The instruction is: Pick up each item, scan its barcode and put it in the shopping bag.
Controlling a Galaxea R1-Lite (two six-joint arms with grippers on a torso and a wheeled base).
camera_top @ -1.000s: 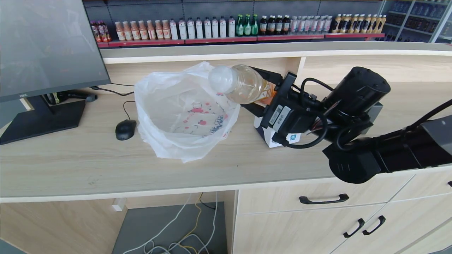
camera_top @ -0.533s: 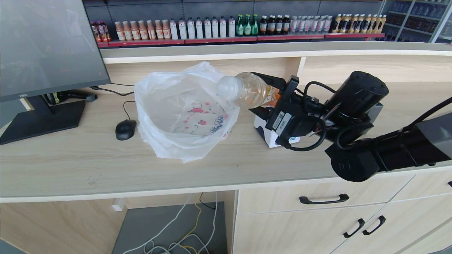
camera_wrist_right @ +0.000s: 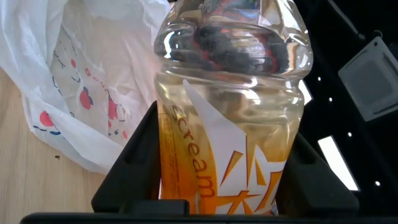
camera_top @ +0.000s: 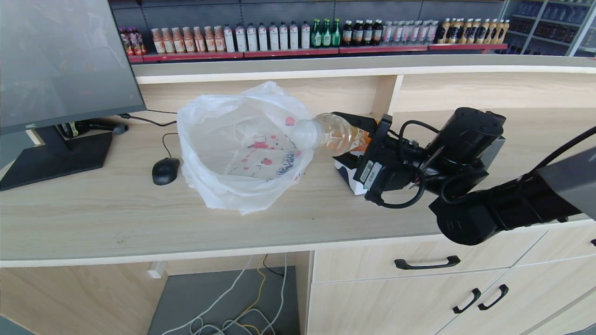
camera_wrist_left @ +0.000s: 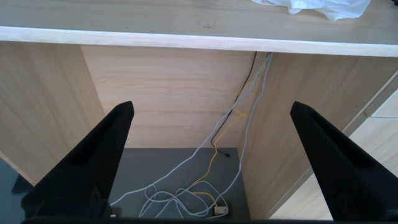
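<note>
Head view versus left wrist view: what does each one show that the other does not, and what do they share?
Head view's own: the right gripper, jaws shut on the bottle, its cap end at the shopping bag rim, plus the monitor and mouse. Left wrist view's own: the left gripper, jaws open, facing under the counter. Shared: counter edge, part of the shopping bag, the floor cables.

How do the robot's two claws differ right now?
The right gripper is shut on a bottle; the left gripper is open and holds nothing. The right gripper is above the counter, beside the shopping bag; the left gripper is in front of the counter, pointing toward cables under it. Both have black fingers.
</note>
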